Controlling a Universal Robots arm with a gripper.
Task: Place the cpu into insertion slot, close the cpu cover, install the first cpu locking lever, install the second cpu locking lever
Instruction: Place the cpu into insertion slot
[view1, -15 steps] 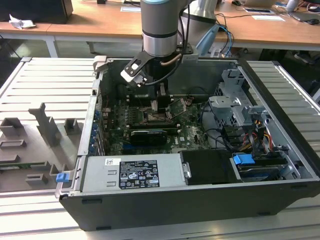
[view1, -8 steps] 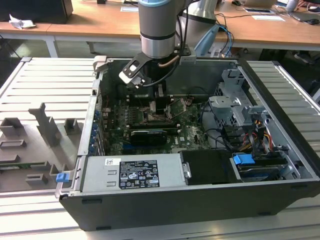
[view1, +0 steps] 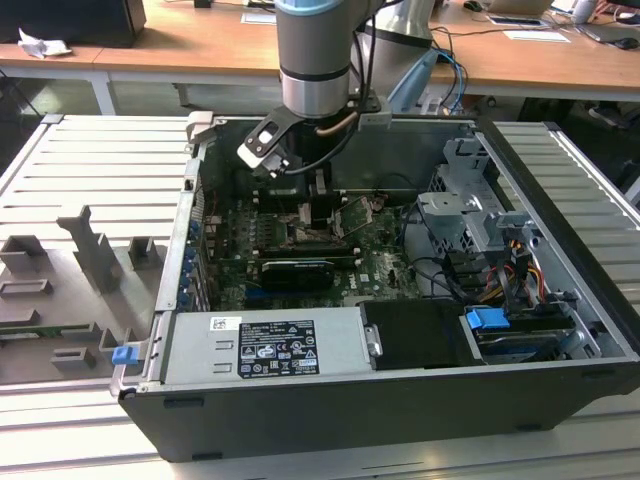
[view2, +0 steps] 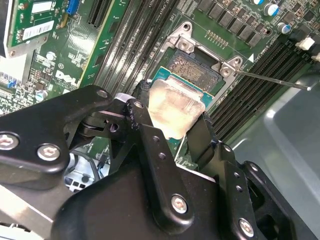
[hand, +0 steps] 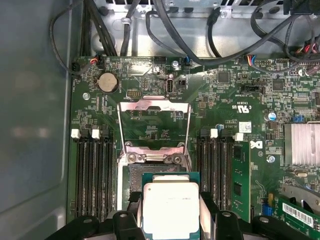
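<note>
At the exterior view's left, grey moulded holders (view1: 95, 255) stand on the slatted grey desk (view1: 60, 160). A small blue clip (view1: 124, 354) sits just beside the corner of the open computer case (view1: 330, 420). In the middle, the arm (view1: 315, 60) reaches straight down into the case. Its gripper (view1: 318, 205) is low over the green board (view1: 385, 265), and a black card (view1: 295, 272) lies just in front of it. Toward the exterior view's right are a metal drive cage (view1: 465, 175), a bundle of coloured wires (view1: 530, 275) and a blue tab (view1: 487, 322).

In both wrist views the gripper (view2: 172, 107) (hand: 171, 210) has its black fingers (view2: 150, 145) (hand: 125, 222) pinching the cpu (view2: 175, 107) (hand: 171, 207) by two opposite edges, the silvery face turned up. The cpu sits over the near edge of the insertion slot (view2: 192, 70) (hand: 132, 180), whose pin field lies uncovered beyond it. I cannot tell whether chip and slot touch.

In the first wrist view the cpu cover (hand: 154, 105) stands swung open at the slot's far side, with the board showing through its cut-out middle. Rows of black memory slots (hand: 92, 170) flank the socket, a coin battery (hand: 106, 82) lies near the cover, and a finned heat sink (hand: 302, 145) sits well apart. In the second wrist view a thin metal lever (view2: 270, 80) juts out from the socket's corner.
</note>
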